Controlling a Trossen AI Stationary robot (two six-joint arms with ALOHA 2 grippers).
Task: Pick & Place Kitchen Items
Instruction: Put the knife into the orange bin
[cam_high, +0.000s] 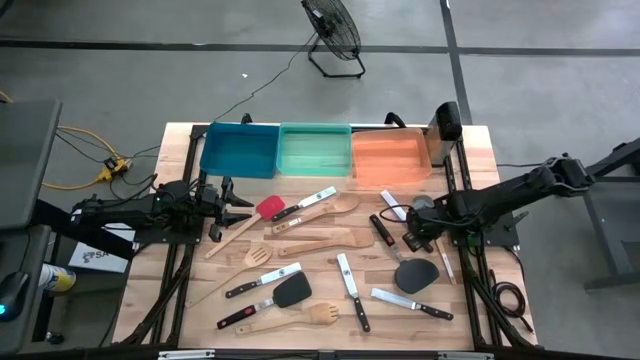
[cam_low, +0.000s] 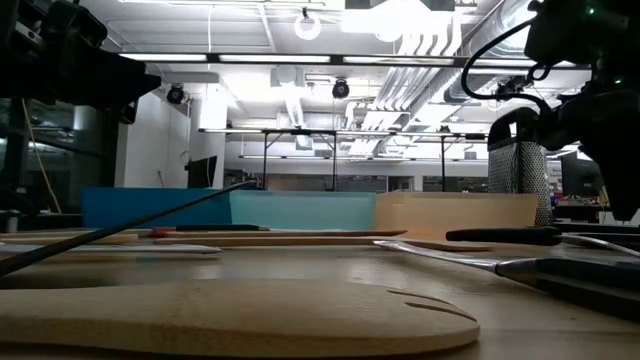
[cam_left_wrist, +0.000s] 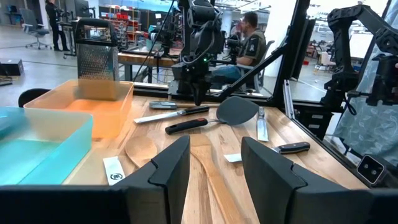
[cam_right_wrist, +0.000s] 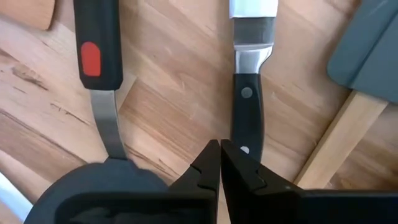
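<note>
Several kitchen items lie flat on the wooden table (cam_high: 180, 300): a red-headed spatula (cam_high: 268, 208), pale wooden spoons (cam_high: 330, 238), black-handled knives (cam_high: 350, 285) and black turners (cam_high: 291, 291). My right gripper (cam_high: 412, 240) points down, shut and empty, over the handle end of a black-handled knife (cam_right_wrist: 247, 112). That knife lies between a red-marked black turner (cam_right_wrist: 98, 56) and a grey turner head (cam_right_wrist: 373, 50). In the low view my right gripper (cam_low: 612, 150) hangs clear of the table. My left gripper (cam_left_wrist: 214, 168) waits open and empty at the table's left (cam_high: 225, 200).
Blue (cam_high: 240, 150), green (cam_high: 315, 150) and orange (cam_high: 390, 155) bins stand side by side along the far edge, with a steel grater (cam_high: 445, 125) at their right. People sit and stand in the room beyond the table (cam_left_wrist: 252, 37). A floor fan (cam_high: 335, 35) stands behind the table.
</note>
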